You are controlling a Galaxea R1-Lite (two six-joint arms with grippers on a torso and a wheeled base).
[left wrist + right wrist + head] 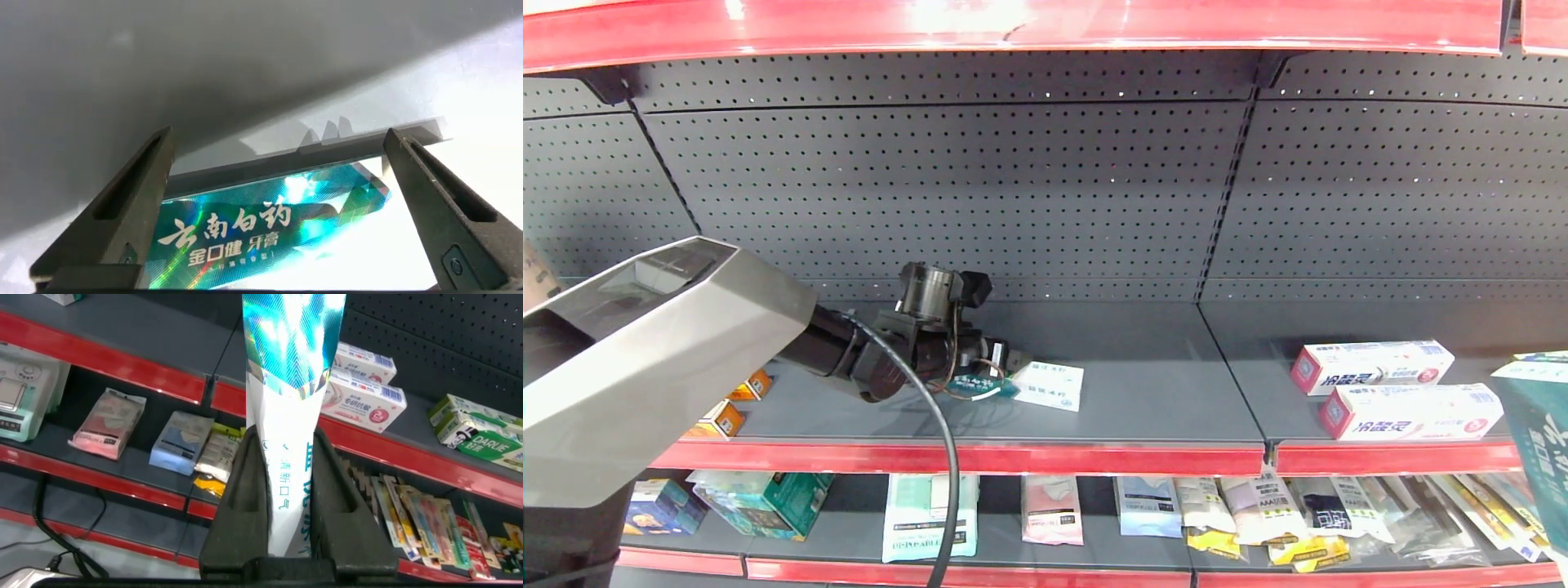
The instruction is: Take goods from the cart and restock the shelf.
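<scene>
A teal-and-white toothpaste box (pixel 1049 385) lies flat on the grey shelf board (pixel 1143 392), in the middle of the left bay. My left gripper (pixel 1005 366) is low over the board at the box's near end. In the left wrist view the left gripper (pixel 279 135) stands open, its fingers (pixel 139 204) spread to either side of the shiny teal box (pixel 270 229). My right gripper (pixel 288 437) is shut on a second teal-and-white toothpaste box (pixel 290 343), held upright in front of the shelves. That box (pixel 1535 441) also shows at the right edge of the head view.
Two white-and-red toothpaste boxes (pixel 1372 365) (pixel 1413 411) lie in the right bay. Small orange boxes (pixel 723 418) sit at the left end. The lower shelf (pixel 980 572) holds several packets and green boxes. A red-edged shelf (pixel 1013 24) hangs overhead, with pegboard (pixel 1013 188) behind.
</scene>
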